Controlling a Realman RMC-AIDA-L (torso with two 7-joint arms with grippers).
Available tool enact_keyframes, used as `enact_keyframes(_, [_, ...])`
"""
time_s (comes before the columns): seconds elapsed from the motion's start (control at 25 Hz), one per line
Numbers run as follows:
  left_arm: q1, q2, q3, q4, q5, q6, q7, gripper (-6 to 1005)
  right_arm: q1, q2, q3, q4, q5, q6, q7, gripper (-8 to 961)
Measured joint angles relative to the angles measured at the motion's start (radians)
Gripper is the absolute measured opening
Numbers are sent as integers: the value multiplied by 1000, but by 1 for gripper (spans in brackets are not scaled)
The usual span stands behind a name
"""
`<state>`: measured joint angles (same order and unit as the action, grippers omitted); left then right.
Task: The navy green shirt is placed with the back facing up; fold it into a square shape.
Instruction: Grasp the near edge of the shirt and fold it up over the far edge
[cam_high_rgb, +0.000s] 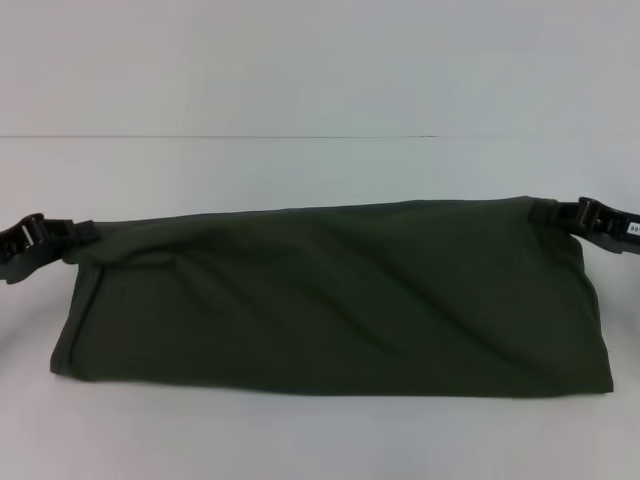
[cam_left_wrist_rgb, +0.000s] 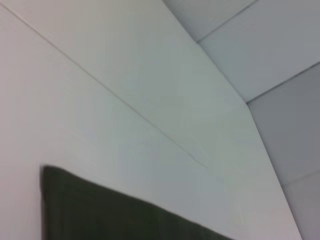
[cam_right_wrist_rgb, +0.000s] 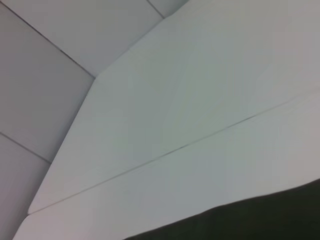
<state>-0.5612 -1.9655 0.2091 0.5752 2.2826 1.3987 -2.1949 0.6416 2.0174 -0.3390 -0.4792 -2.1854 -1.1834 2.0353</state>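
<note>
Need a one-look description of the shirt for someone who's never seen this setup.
On the white table in front of the robot lies one wide band of dark olive fabric: the navy green shirt. The left gripper and right gripper pinch its far corners. It is the only cloth there, plain and printless.
</note>
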Motion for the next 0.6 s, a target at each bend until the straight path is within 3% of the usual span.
enact_keyframes(0.4, [-7,-55,2,-9,-71,-179,79,69,55,60,-4,4,27,192,-76,84])
enact_keyframes(0.6, [-20,-83,3,-10,-84,-242,117,70,73,70,-19,20,39,259,-102,97])
